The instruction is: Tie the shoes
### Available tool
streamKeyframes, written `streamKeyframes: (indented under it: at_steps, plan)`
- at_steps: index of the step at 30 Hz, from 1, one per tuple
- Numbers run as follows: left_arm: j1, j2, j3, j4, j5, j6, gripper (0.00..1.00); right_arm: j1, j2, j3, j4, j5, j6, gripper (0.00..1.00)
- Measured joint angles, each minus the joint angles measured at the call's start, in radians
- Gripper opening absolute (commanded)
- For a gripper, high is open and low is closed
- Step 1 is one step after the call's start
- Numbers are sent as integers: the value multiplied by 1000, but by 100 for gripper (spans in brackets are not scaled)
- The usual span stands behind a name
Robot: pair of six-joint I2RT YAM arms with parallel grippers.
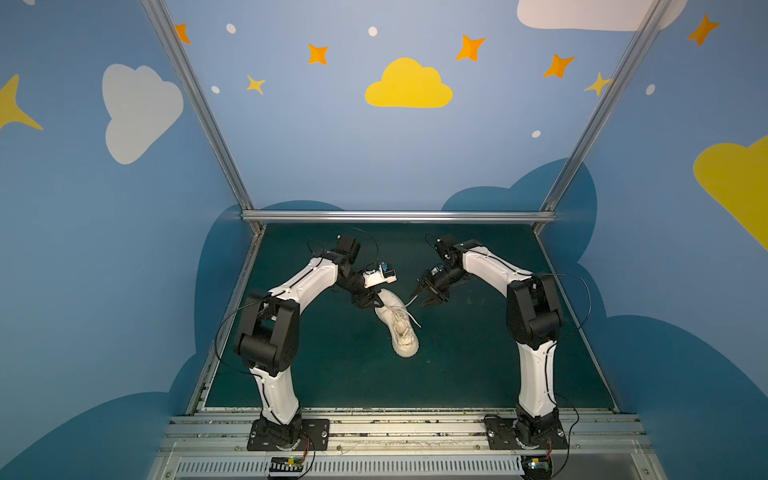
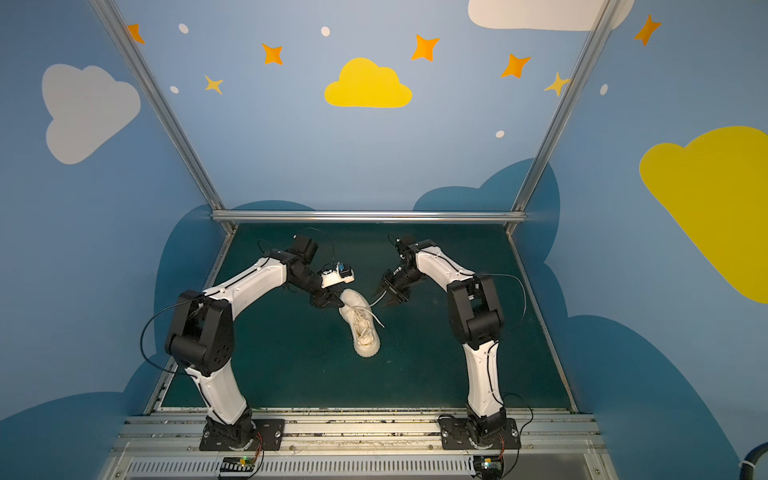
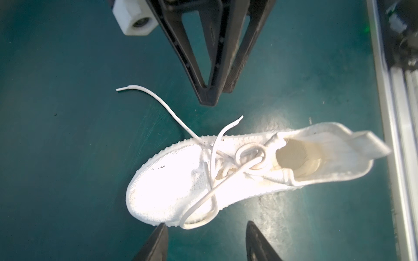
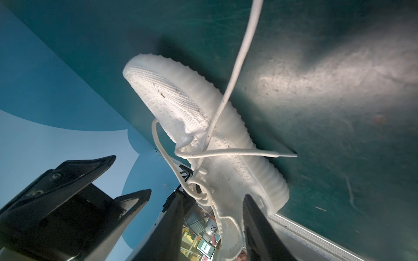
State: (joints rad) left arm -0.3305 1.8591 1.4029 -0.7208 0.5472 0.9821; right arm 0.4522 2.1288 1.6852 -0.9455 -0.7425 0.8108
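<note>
1. The shoe (image 3: 172, 180) has an off-white knit cloth upper, finely textured and specked with dirt.
2. Its sole (image 4: 271, 176) looks rubbery, matt and ribbed.
3. The laces (image 3: 162, 106) are cream braided cord with smooth tips.
4. The table (image 1: 332, 374) is dark green and smooth, scuffed, with a dull sheen under the light.
5. The right gripper (image 3: 217, 97) is matt black plastic, and its pad (image 3: 235, 67) is rough.
6. The rail (image 1: 399, 216) at the table's 12 o'clock edge is brushed metal.
7. The arm shells (image 1: 307, 282) are smooth white plastic.
</note>
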Motion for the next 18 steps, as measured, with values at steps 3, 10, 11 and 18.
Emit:
streamKeyframes:
  at_steps: [3, 10, 11, 18]
  plan:
    - [-8, 26, 6, -5, -26, 43, 50, 0, 25, 2, 2, -7, 19, 44]
    - [-32, 53, 6, 13, -81, 86, 45, 0, 89, 40, 13, -15, 66, 45]
    - [-37, 59, 7, 19, -88, 89, 45, 0, 95, 47, 14, -17, 73, 45]
    - [-61, 105, 8, 50, -119, 96, 37, 0, 126, 67, 34, -21, 119, 44]
